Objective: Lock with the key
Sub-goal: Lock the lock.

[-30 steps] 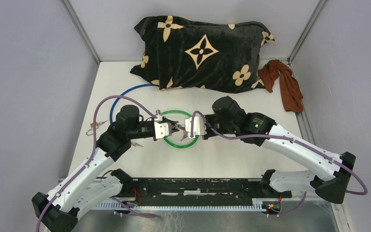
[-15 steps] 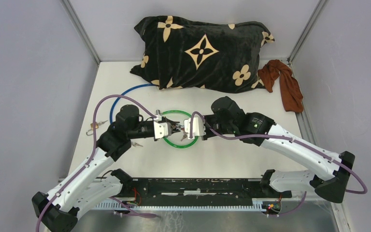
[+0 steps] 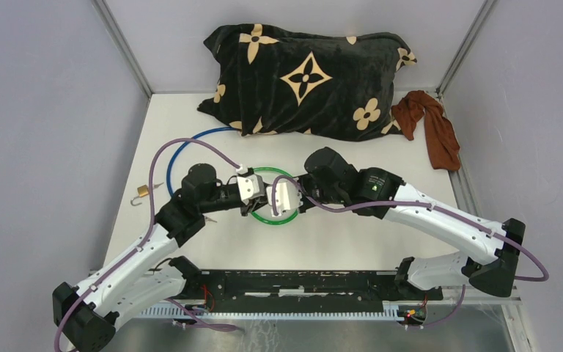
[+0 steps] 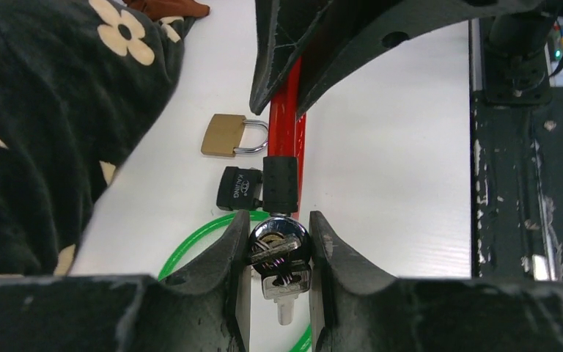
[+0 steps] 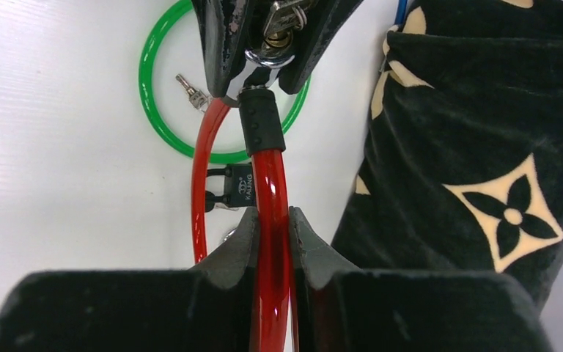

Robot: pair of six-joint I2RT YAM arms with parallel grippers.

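Note:
A red cable lock (image 5: 267, 172) is stretched between my two grippers above the table. My left gripper (image 4: 278, 253) is shut on its chrome lock head (image 4: 278, 233). A silver key (image 4: 286, 287) hangs at the keyhole face, between the fingers. My right gripper (image 5: 273, 220) is shut on the red cable a short way behind its black sleeve (image 5: 260, 125). In the top view both grippers (image 3: 267, 196) meet over a green cable ring (image 3: 275, 218), almost touching.
A black padlock (image 4: 238, 188) and a brass padlock (image 4: 226, 136) lie under the cable. A loose key (image 5: 190, 92) lies inside the green ring. Another brass padlock (image 3: 142, 192), a blue cable (image 3: 190, 139), a black patterned pillow (image 3: 308, 81) and a brown cloth (image 3: 432, 128) lie around.
My right gripper has turned a little, its fingers staying almost in place. The left wrist has shifted a little right and turned. Both grips are unchanged.

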